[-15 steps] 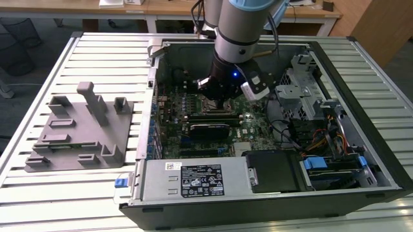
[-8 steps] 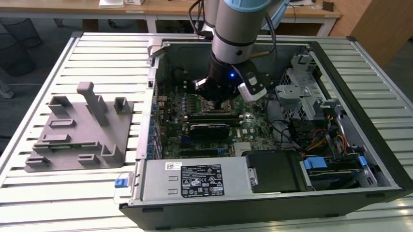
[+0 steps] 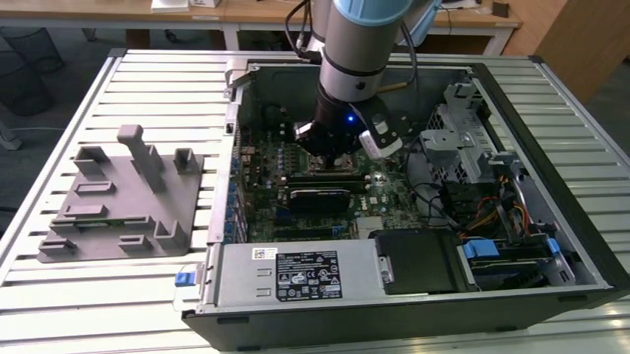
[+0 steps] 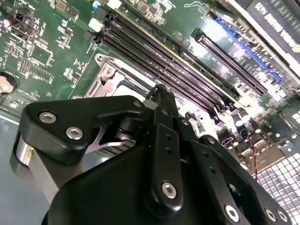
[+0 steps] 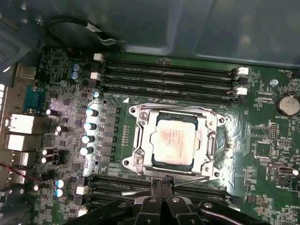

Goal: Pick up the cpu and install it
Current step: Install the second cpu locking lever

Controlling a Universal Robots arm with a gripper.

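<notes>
The small flat square cpu with a pale silver metal top [image 5: 172, 142] sits in its steel socket frame [image 5: 138, 140] at centre frame. It looks light, rigid and fragile; edges suit gripping. The black gripper [image 5: 161, 184] hovers beside it, its fingertips pressed together on nothing.

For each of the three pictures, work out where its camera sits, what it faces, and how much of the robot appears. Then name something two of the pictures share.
Exterior view: off the arm, above the slatted table, facing the open computer case; the arm and claw show.
First wrist view: on the arm, facing the cpu in its socket; the claw shows.
Second wrist view: on the arm, close behind the claw, grazing the motherboard.
Shared: the memory slots in both wrist views.
</notes>
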